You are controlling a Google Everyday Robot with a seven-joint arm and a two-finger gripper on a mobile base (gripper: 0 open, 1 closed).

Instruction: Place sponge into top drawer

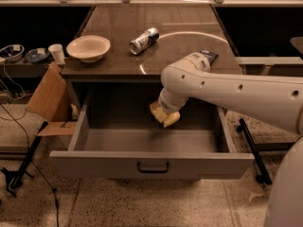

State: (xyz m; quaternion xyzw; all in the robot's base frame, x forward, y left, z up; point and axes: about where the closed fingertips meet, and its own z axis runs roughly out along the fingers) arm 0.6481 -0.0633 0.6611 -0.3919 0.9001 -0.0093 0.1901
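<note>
The top drawer (151, 164) is pulled wide open; it is grey with a small dark bar handle on its front panel. The pale yellow sponge (164, 115) hangs over the drawer's inside, near the back middle, above the floor. My gripper (166, 109) is at the end of the white arm that reaches in from the right; it is opening at the sponge and mostly hidden behind the arm's wrist.
On the table top stand a cream bowl (88, 48), a drink can (144, 40) lying on its side and a dark blue packet (208, 56) at the right edge. A cardboard box (45, 96) and cables lie left of the drawer.
</note>
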